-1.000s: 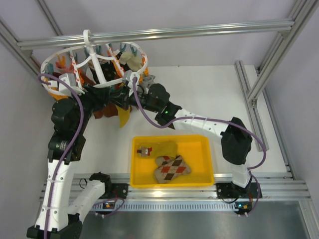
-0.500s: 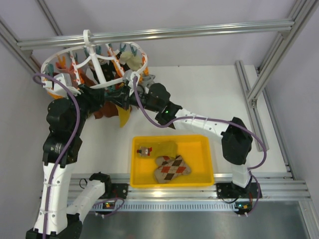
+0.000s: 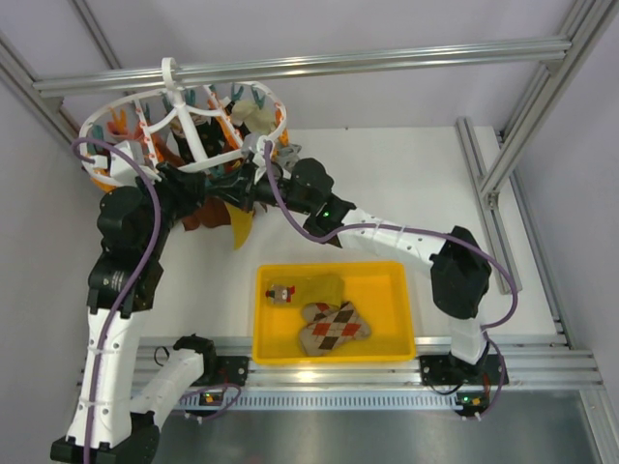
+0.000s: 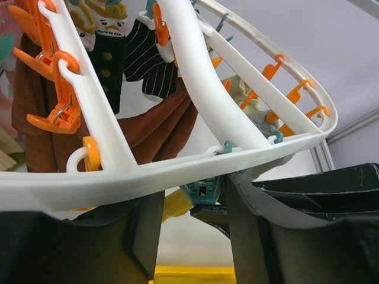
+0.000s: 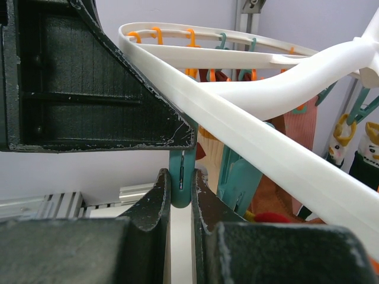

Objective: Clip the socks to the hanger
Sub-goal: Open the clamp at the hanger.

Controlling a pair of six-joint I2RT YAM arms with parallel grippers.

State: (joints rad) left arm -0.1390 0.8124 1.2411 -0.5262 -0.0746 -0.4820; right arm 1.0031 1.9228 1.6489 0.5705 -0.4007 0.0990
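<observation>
Top view: the large round white plastic drying hanger [image 3: 193,135] hangs at the far left above the worktop [image 3: 406,184], with rust-brown socks [image 3: 201,215] draped below it. A mustard-yellow fabric sock [image 3: 240,227] dangles under the near rim; I cannot tell what bears it. A tan argyle sock [image 3: 334,326] lies in the yellow plastic bin [image 3: 377,290].

Left wrist view: the left pincer [image 4: 194,190] stands half-parted just under the rim, a teal plastic clip [image 4: 204,190] in the gap and nothing visibly clamped.

Right wrist view: the right pincer [image 5: 180,184] is clenched on the teal clip.

The step seems to be squeezing that clip open. Next, the sock's cuff would have to go into the clip's mouth before the squeeze is let go. No brand or writing is legible.
</observation>
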